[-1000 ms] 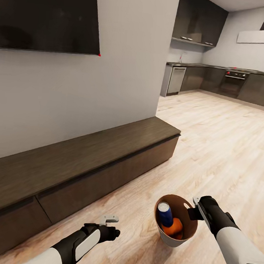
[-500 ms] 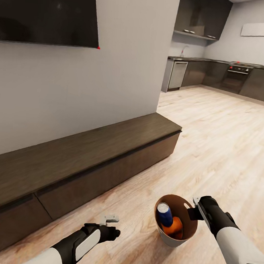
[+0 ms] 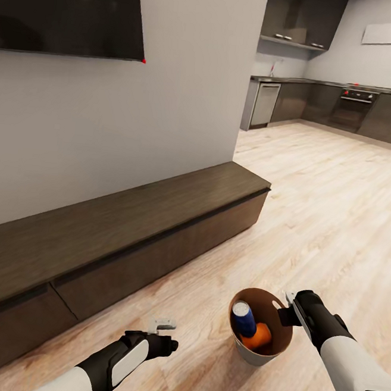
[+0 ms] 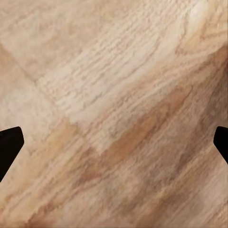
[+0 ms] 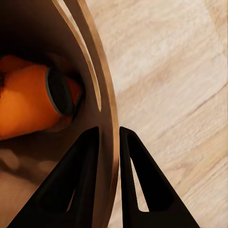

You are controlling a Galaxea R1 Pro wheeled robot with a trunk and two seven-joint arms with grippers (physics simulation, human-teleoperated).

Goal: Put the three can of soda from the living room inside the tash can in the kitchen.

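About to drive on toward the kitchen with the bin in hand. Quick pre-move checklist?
1. Right gripper on the trash can wall: ok. One finger sits inside the rim and one outside, just below the handle cut-out.
2. Cans in the bin: cannot tell for all three. A blue can and an orange can show from the head view; a third cannot be confirmed.
3. Bin attitude: ok. Its mouth faces up and the blue can leans inside, below the rim.
4. Left gripper: ok. It is open and empty over bare wood floor.
5. Clearance to the low cabinet: ok. It runs along the robot's left, apart from both arms.
6. Path to the kitchen: ok. Open floor leads ahead.
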